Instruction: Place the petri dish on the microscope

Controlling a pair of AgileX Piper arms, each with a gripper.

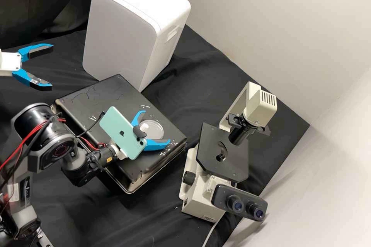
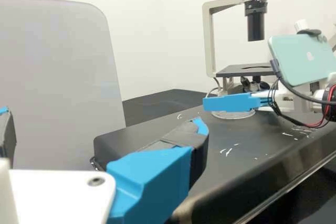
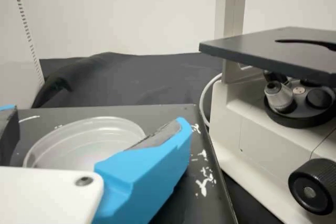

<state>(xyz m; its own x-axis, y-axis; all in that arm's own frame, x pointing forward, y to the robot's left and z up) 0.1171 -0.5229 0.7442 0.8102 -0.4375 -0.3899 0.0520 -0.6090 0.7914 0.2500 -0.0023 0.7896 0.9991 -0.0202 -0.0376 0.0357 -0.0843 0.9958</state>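
The clear petri dish (image 1: 152,128) (image 3: 79,140) lies on a flat black case (image 1: 100,104). My right gripper (image 1: 150,133) (image 3: 94,124) is open with one blue finger on either side of the dish, low over the case. I cannot tell if the fingers touch the rim. The microscope (image 1: 228,154) stands to the right of the case, its black stage (image 1: 222,150) (image 3: 273,48) bare. My left gripper (image 1: 36,65) (image 2: 102,124) hangs open and holds nothing at the far left, well away from the dish. The left wrist view shows the dish (image 2: 233,113) across the case.
A tall white box (image 1: 135,27) stands behind the case. A mint-green phone (image 1: 123,133) is mounted on the right arm's wrist. The microscope's objective lenses (image 3: 286,95) sit under the stage and its eyepieces (image 1: 243,204) jut forward. A white wall borders the bench on the right.
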